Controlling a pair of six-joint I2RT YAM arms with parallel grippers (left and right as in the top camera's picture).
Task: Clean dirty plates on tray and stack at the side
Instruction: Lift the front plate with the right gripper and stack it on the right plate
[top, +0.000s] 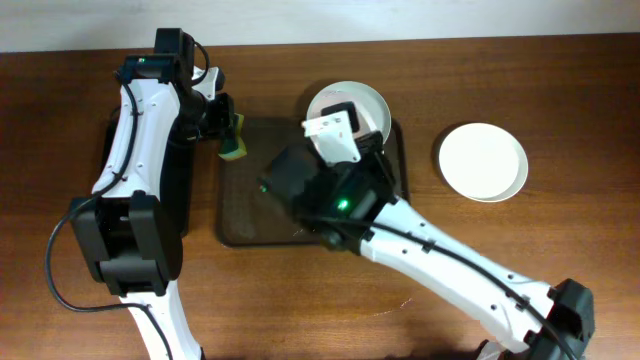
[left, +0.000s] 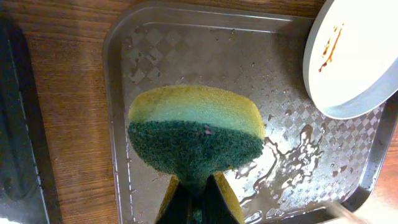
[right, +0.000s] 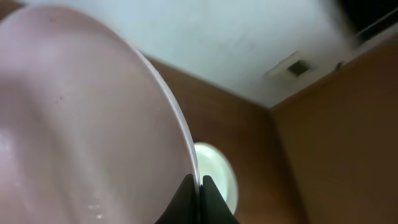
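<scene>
The right claw (right: 199, 188) is pinched narrow on the rim of a dirty plate (top: 350, 100), holding it tipped up over the far right corner of the brown tray (top: 250, 215). The left claw (left: 196, 194) is closed on a yellow-and-green sponge (left: 196, 134), which hangs over the tray's left edge.

What the next move turns on: the held plate lies to the sponge's right, across the width of the tray, with wet tray floor between them and no contact. An orange-brown smear (left: 329, 46) shows on the face of another plate, resting at the tray's far right corner, in the left wrist view. As I judge it, the right arm is the one to close the gap, while the left only has to hold the sponge firm.

By count, three plates are in sight: the held one, the smeared one on the tray and a clean-looking third plate (top: 483, 161) on the counter (top: 560, 80) to the tray's right (single or a stack, I cannot tell). There is one sponge and one tray.
</scene>
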